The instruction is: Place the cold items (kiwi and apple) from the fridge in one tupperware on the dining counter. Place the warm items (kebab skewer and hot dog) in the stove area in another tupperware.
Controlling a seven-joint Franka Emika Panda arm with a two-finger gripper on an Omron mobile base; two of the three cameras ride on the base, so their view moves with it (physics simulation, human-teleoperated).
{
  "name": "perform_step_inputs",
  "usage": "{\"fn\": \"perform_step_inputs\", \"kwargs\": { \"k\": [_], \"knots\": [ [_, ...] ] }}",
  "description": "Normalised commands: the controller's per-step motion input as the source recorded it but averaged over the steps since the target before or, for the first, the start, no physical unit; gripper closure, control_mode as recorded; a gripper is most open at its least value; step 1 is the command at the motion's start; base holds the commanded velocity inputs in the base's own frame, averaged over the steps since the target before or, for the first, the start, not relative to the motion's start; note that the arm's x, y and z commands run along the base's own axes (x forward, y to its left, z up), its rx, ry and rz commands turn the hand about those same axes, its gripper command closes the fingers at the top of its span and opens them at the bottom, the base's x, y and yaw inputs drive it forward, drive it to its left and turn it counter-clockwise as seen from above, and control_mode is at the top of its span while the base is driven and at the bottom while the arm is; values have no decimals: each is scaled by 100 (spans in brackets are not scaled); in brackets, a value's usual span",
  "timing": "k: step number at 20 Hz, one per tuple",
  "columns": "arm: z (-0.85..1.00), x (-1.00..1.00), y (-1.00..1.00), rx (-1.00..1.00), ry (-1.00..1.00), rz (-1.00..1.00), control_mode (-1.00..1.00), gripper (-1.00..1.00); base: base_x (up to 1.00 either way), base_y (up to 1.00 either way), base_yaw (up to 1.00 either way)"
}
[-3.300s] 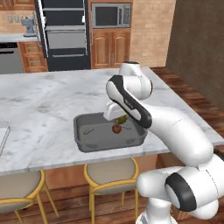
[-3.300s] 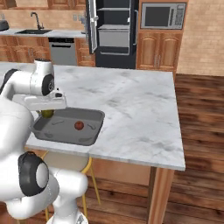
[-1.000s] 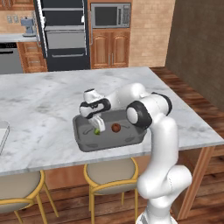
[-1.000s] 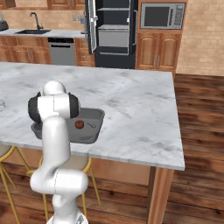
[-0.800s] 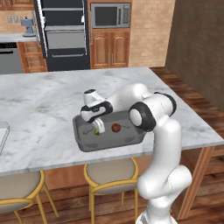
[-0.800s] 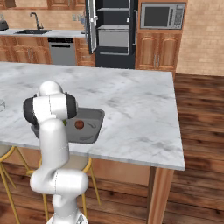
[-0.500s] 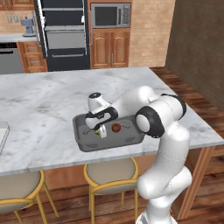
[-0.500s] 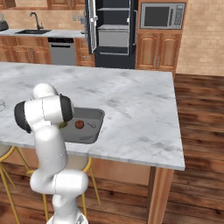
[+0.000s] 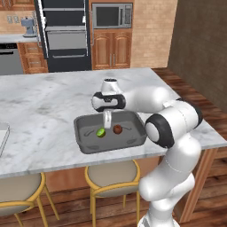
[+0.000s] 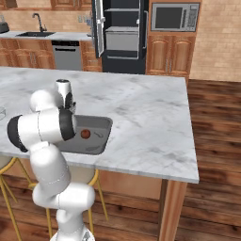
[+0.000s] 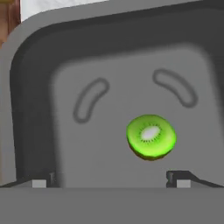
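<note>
A grey tupperware (image 9: 84,142) sits on the marble dining counter near its front edge. Inside it lie a green kiwi half (image 9: 101,132) and, to its right, a red apple (image 9: 117,129). My gripper (image 9: 107,125) hangs just above the tupperware between the two fruits, pointing down. In the hand view the gripper (image 11: 111,181) is open, and the kiwi (image 11: 151,136) lies free on the tupperware floor (image 11: 87,144) beyond the fingertips (image 11: 181,179). From the right, the apple (image 10: 85,133) shows in the tupperware (image 10: 101,124) beside my arm. The kebab skewer and hot dog are out of view.
A pale container edge (image 9: 2,138) lies at the counter's far left. Stools (image 9: 111,177) stand under the counter's front edge. Behind the counter stand the black fridge with its door open (image 10: 120,35), a microwave (image 10: 175,17) and wooden cabinets.
The jaws opened wide and the kiwi now lies loose in the tupperware. The hand has shifted right, from over the tupperware's left part to its middle.
</note>
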Motion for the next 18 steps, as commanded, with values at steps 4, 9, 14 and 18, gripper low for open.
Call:
{"fn": "perform_step_inputs", "kwargs": {
  "k": [4, 9, 14, 18],
  "knots": [
    [60, -25, -1, 0, 0, -43, -100, -100, 0, 0, 0],
    [52, -60, -2, 0, 0, -61, -100, -100, 0, 0, 0],
    [57, -61, -12, 0, -1, -56, -100, -100, 0, 0, 0],
    [37, -88, -30, 0, -34, -63, -100, -100, 0, 0, 0]
  ]
}}
